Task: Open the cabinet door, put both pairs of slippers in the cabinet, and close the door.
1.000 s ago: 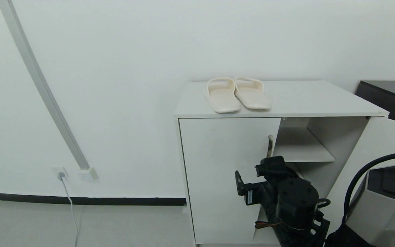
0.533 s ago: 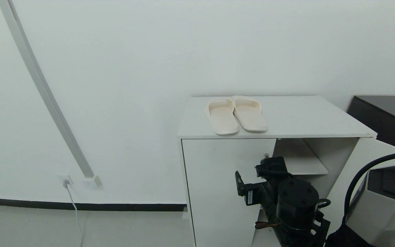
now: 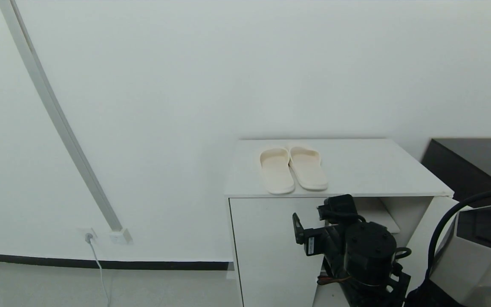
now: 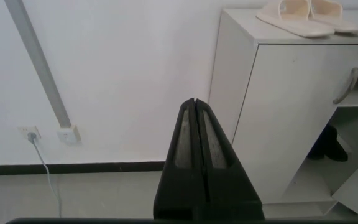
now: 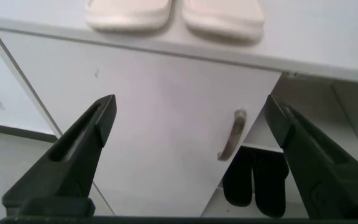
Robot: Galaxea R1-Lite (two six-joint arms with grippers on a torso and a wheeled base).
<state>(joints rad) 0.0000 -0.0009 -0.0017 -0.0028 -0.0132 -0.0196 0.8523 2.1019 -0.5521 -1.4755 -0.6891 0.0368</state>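
Cabinet (image 3: pixel 369 175): right door (image 3: pixel 422 230) open, left door (image 3: pixel 271 243) shut. Cream slippers (image 3: pixel 293 169) on cabinet top. Black slippers (image 5: pixel 257 182) low inside cabinet. Right gripper (image 5: pixel 190 112) spread wide, facing cabinet front. Left gripper (image 4: pixel 195 106) fingers pressed together, off cabinet's left side.

A pair of slippers (image 3: pixel 293 169) lies on the cabinet (image 3: pixel 369 170), left of centre. A second pair (image 5: pixel 257 182) sits inside, low on the right. A wall socket (image 3: pixel 87 235) lies far left.
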